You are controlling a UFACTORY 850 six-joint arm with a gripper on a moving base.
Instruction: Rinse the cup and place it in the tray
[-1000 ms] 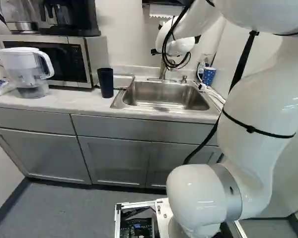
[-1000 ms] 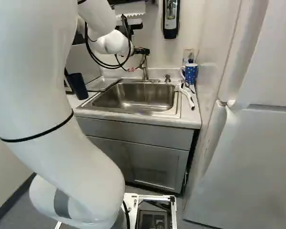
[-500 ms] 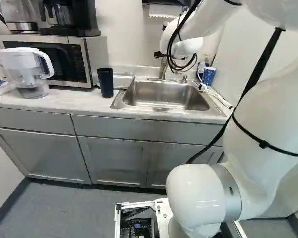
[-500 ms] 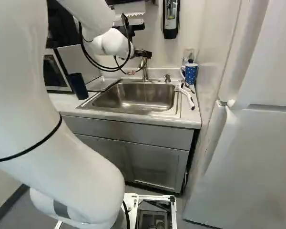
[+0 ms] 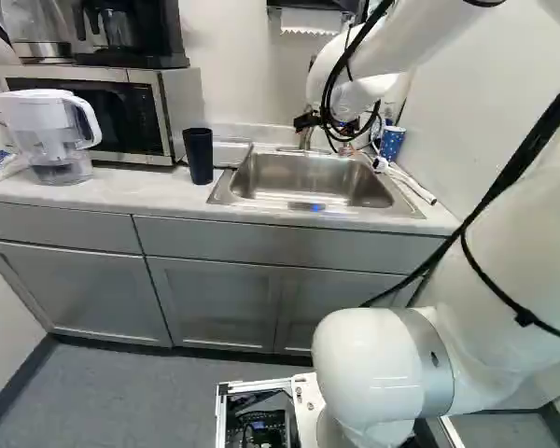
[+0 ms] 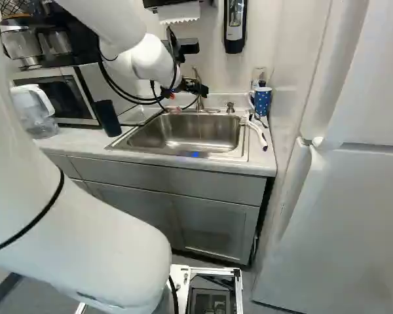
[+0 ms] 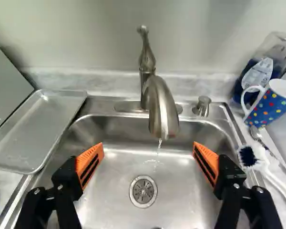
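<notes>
My gripper (image 6: 196,87) hangs over the back of the sink by the faucet. In the wrist view the gripper (image 7: 148,147) is open, its orange pads wide apart with no object gripped. The faucet (image 7: 163,112) lies ahead between the fingers, a thin stream of water falling from its spout. Left of the sink in the left base view, a dark cup (image 5: 198,155) stands upright on the counter. The metal tray (image 7: 38,129) lies flat between sink and microwave. A blue dotted mug (image 7: 270,106) stands in the corner beyond the sink's other side.
The steel sink (image 6: 183,134) has a drain (image 7: 143,191) in its floor. A white brush (image 7: 271,174) and a spoon (image 7: 263,138) lie beside the mug. A soap pump (image 7: 202,106) stands by the faucet. The microwave (image 5: 121,107) and a water pitcher (image 5: 51,135) occupy the counter.
My arm has swung and come lower, bringing the gripper down beside the faucet. Its big lower links have shifted outward in both base views. A blue light spot now shows on the sink's front edge.
</notes>
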